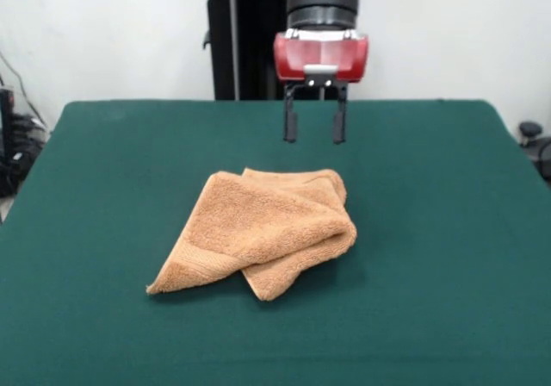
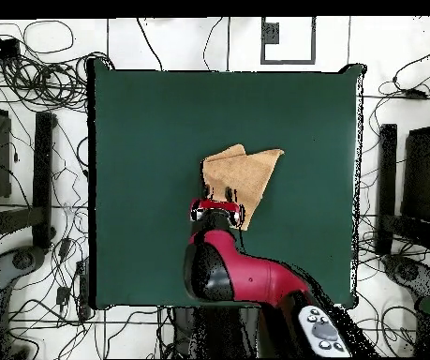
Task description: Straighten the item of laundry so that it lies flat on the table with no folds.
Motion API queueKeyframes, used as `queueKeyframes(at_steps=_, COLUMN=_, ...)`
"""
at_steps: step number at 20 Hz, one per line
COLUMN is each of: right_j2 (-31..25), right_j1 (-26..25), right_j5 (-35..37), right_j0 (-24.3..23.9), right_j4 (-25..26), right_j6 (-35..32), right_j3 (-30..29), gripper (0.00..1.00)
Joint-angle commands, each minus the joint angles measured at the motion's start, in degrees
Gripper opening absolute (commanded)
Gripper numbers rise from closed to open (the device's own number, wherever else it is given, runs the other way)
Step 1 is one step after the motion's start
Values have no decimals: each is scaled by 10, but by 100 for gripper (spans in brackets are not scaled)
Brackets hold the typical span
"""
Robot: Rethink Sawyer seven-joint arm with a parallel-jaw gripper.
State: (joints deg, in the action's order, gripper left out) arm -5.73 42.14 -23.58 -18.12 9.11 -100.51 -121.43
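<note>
The green counter (image 1: 103, 188) spans the view; near its middle lies the orange-tan towel (image 1: 258, 231), folded over itself in layers, one corner pointing toward the camera; above its far edge hang my fingers (image 1: 315, 136), spread apart, clear of the cloth and holding nothing.

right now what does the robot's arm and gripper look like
The arm is glossy red with black joints and a grey button pad near its base. In the front view a black cylinder ends in a red block, and the gripper under it has two thin, straight black jaws.
</note>
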Motion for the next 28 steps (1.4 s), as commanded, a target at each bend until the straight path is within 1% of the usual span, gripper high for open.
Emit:
queueKeyframes(at_steps=1, right_j2=-102, right_j1=-19, right_j5=38, right_j0=-37, right_j4=36, right_j6=-117, right_j3=17, gripper=100)
queueKeyframes(at_steps=7, right_j2=-129, right_j1=-25, right_j5=53, right_j0=-75, right_j4=60, right_j6=-100, right_j3=25, gripper=100)
queueKeyframes(at_steps=13, right_j2=-134, right_j1=-44, right_j5=54, right_j0=-87, right_j4=76, right_j6=-79, right_j3=52, gripper=100)
queueKeyframes(at_steps=19, right_j2=-120, right_j1=-45, right_j5=85, right_j0=-86, right_j4=86, right_j6=-48, right_j3=83, gripper=100)
queueKeyframes(at_steps=23, right_j2=-112, right_j1=-44, right_j5=94, right_j0=-85, right_j4=94, right_j6=-42, right_j3=91, gripper=100)
queueKeyframes(at_steps=28, right_j2=-80, right_j1=-26, right_j5=114, right_j0=-71, right_j4=94, right_j6=-28, right_j3=99, gripper=100)
